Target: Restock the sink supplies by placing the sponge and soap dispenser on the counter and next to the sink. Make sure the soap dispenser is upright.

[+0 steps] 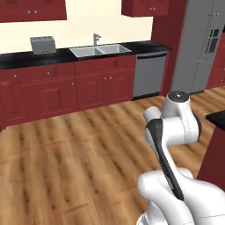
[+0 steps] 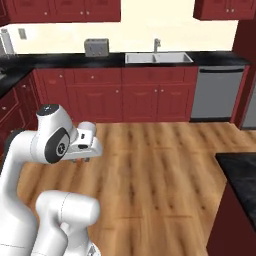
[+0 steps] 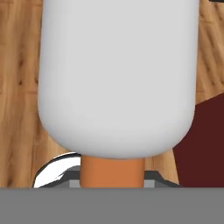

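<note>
The soap dispenser [image 3: 116,74] looms close in the hand view, white rounded body up, orange-brown pump neck [image 3: 112,171] at the bottom where the fingers close. My gripper [image 2: 81,158] is shut on it, held low above the wood floor in the middle of the kitchen, far from the counter. The black counter [image 1: 147,45] [image 2: 215,60] runs along the back wall over red cabinets, with the pale double sink [image 1: 101,50] [image 2: 157,58] and its grey tap set into it. The sponge is out of view.
A silver toaster [image 1: 43,45] [image 2: 97,47] stands on the counter left of the sink. A grey dishwasher [image 1: 149,74] [image 2: 217,92] sits right of it, then a steel fridge [image 1: 200,44]. A dark island corner [image 2: 240,175] juts in at the right. Open wood floor lies between.
</note>
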You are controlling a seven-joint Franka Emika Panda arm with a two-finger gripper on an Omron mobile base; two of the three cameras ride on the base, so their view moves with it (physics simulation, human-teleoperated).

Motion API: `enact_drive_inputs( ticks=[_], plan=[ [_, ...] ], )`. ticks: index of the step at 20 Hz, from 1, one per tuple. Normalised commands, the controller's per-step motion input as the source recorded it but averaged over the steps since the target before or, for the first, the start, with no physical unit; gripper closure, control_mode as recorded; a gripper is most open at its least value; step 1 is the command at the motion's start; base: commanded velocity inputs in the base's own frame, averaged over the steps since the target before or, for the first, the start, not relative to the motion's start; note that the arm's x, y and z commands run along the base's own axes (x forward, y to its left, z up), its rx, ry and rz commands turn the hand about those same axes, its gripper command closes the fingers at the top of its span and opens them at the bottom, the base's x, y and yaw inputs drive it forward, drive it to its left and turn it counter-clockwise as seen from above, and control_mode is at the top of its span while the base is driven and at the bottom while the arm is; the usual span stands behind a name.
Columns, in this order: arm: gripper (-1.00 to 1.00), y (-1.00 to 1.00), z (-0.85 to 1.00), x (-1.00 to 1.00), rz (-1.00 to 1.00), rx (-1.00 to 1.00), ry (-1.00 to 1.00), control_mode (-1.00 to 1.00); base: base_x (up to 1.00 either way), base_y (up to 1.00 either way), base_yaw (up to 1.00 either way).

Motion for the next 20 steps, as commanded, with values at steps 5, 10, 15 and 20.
enact_drive_inputs(
  ticks=[5,10,15,20],
  plan=[
    [1.0,0.0,0.0,0.0,0.0,0.0,0.0,1.0,1.0,0.1,-0.04],
    [1.0,0.0,0.0,0.0,0.0,0.0,0.0,1.0,1.0,0.02,-0.02],
    [1.0,0.0,0.0,0.0,0.0,0.0,0.0,1.0,1.0,0.0,-0.01],
    [1.0,0.0,0.0,0.0,0.0,0.0,0.0,1.0,1.0,0.0,0.0]
  ],
)
